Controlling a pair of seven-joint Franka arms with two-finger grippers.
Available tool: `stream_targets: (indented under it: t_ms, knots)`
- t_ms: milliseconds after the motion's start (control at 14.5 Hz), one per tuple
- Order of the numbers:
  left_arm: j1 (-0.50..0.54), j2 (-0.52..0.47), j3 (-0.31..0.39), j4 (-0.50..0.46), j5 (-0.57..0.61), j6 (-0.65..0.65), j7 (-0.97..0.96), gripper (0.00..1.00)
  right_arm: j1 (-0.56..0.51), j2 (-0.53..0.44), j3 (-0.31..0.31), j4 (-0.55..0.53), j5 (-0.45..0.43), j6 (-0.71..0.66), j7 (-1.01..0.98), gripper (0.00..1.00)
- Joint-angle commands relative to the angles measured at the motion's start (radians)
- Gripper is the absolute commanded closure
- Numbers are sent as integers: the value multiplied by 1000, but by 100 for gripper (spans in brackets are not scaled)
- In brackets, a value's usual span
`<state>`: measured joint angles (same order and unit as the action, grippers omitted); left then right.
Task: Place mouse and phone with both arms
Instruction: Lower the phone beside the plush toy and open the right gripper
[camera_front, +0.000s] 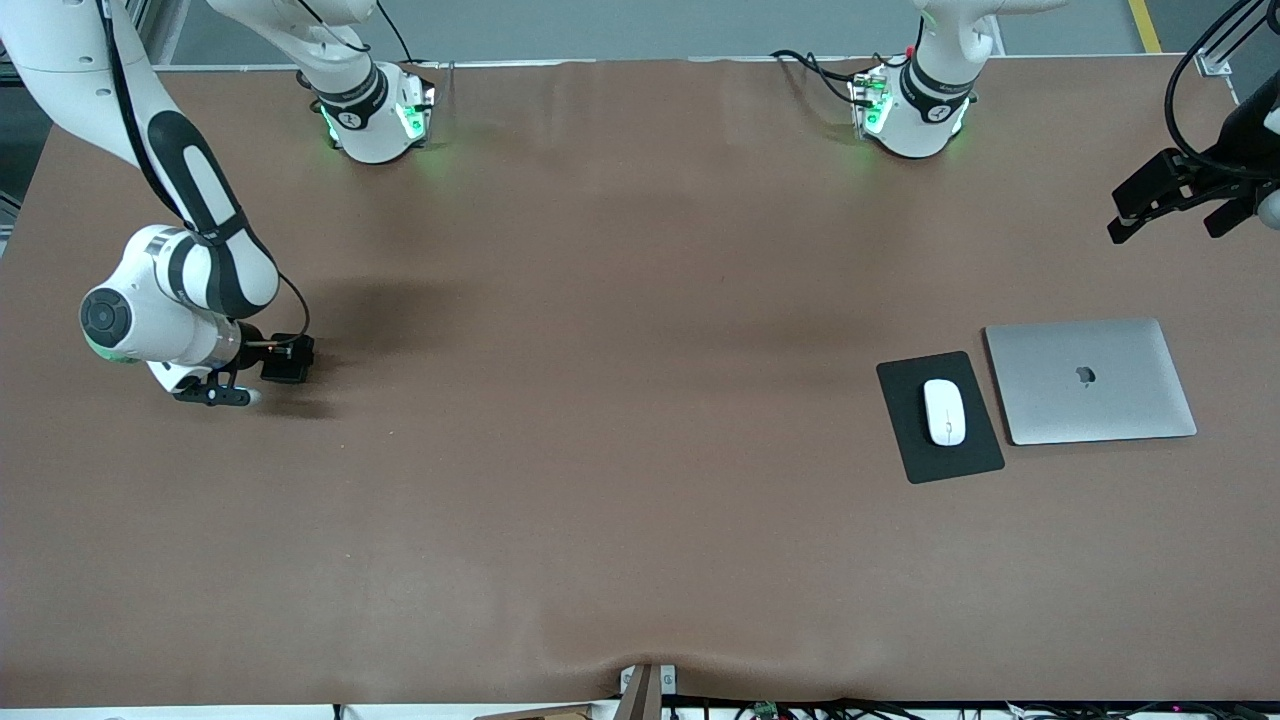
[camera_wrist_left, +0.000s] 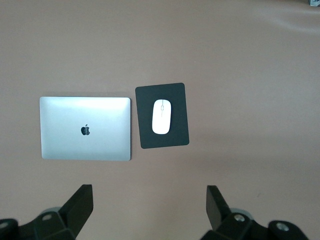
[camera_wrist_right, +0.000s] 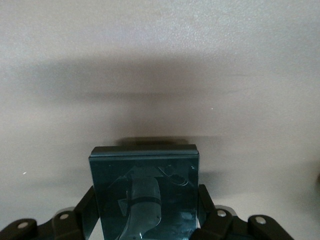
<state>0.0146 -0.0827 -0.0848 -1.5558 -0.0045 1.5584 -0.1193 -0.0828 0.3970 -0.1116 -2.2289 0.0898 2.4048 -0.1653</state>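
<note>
One mouse (camera_front: 944, 411) is being shown; one phone (camera_wrist_right: 145, 192); one mouse pad (camera_front: 939, 416); one laptop (camera_front: 1089, 380); two arms and two grippers are being counted.

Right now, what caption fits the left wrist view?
Open left end effector above white mouse on black pad, beside closed laptop.

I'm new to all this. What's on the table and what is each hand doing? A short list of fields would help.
mouse: lying on the mouse pad
laptop: closed, beside the mouse pad, toward the left arm's end of the table
phone: gripped by the right hand, low over bare table at the right arm's end
left hand: open, empty, up in the air above the laptop and mouse
</note>
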Motion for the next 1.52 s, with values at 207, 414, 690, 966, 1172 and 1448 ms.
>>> stream_targets:
  t_ms: [207,414,690,966,1172,1448]
  knots:
    - [-1,11,-1,-6,-12,3,-3,0,-29,-7,18,-21,-22,17,-5,0]
    - [-1,12,-3,-4,-12,5,-3,0,-25,-9,20,5,-22,-1,-3,0]
    - [1,12,-3,2,-14,3,-3,0,-5,-10,26,156,-21,-196,1,0]
    - [-2,12,-4,2,-12,6,-8,0,37,-9,27,332,-7,-344,7,0]
    - [-7,24,-6,5,-23,17,-13,0,73,-3,27,486,-7,-461,7,0]
    - [-10,38,-7,17,-14,14,-11,0,101,39,27,641,-8,-493,-2,0]
